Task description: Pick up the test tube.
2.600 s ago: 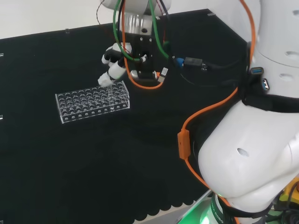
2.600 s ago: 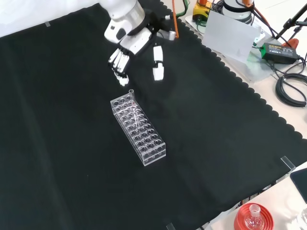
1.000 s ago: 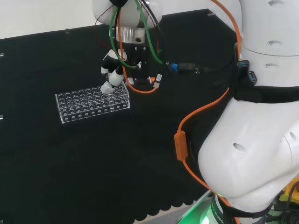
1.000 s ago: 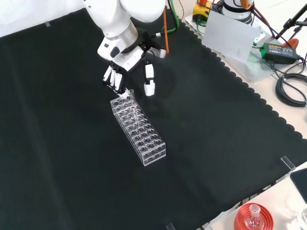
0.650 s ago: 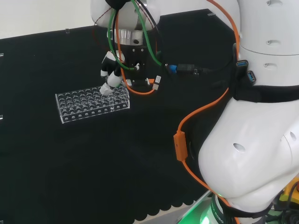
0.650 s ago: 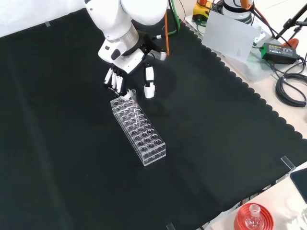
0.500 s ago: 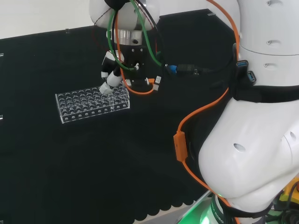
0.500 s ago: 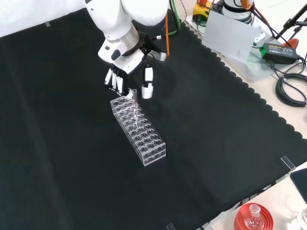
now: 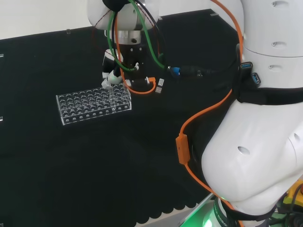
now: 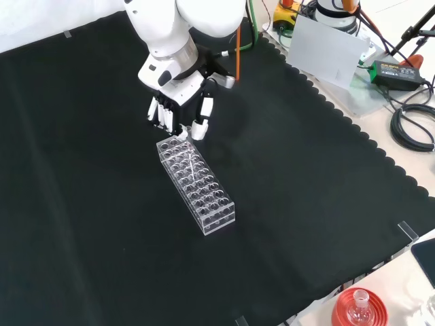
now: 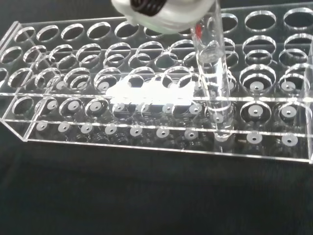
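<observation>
Wrist view: a clear test tube (image 11: pixel 215 73) stands upright in a hole of the clear rack (image 11: pixel 146 112), its rounded base seated near the rack's lower plate. No label or writing is legible on tube or rack. A blurred white part of the hand (image 11: pixel 161 12) sits at the tube's upper end. Front view: the hand (image 10: pixel 178 109) is at the rack's (image 10: pixel 197 183) far end, fingers and thumb closed together around the tube's top. The rack rests on the black-clothed counter (image 10: pixel 81 204).

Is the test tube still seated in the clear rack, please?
Yes: in the wrist view the test tube stands upright through the rack, its bottom at the lower plate.
</observation>
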